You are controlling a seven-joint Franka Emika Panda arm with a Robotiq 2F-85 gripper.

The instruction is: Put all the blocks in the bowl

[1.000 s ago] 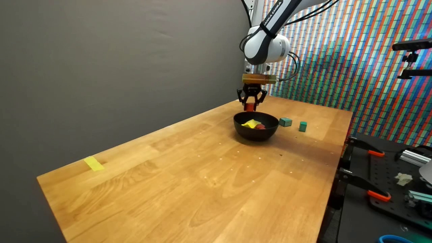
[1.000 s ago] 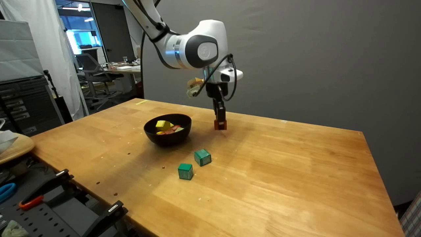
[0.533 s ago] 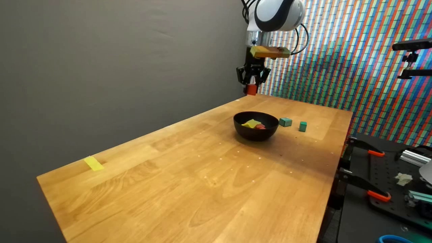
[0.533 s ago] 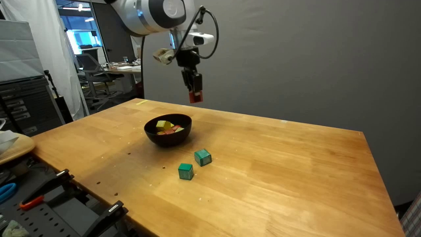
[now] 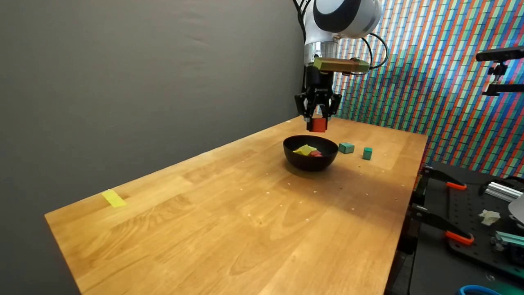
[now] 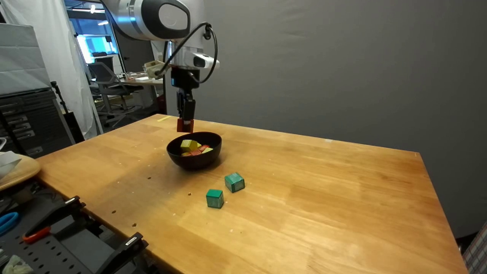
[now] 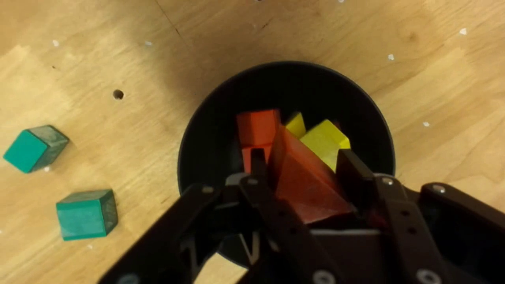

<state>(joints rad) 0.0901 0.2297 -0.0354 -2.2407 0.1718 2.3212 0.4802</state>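
My gripper is shut on a red block, held just above the black bowl. In the wrist view the held block sits tilted between the fingers, with the bowl's dark rim around it from below. Inside the bowl lie yellow blocks and red blocks; some of the contents are hidden behind the held block and the jaws. Two green blocks rest on the wooden table beside the bowl, a nearer green block and a farther green block, a small gap apart.
A flat pale-yellow strip lies by the table's edge along the grey wall. Black clamps with orange tips sit on a dark side bench past the opposite edge. A round wooden board stands at that side too.
From low beside the bowl, my gripper has risen with the red block, crossed toward the bowl and come down somewhat over it. Bowl and green blocks have stayed put.
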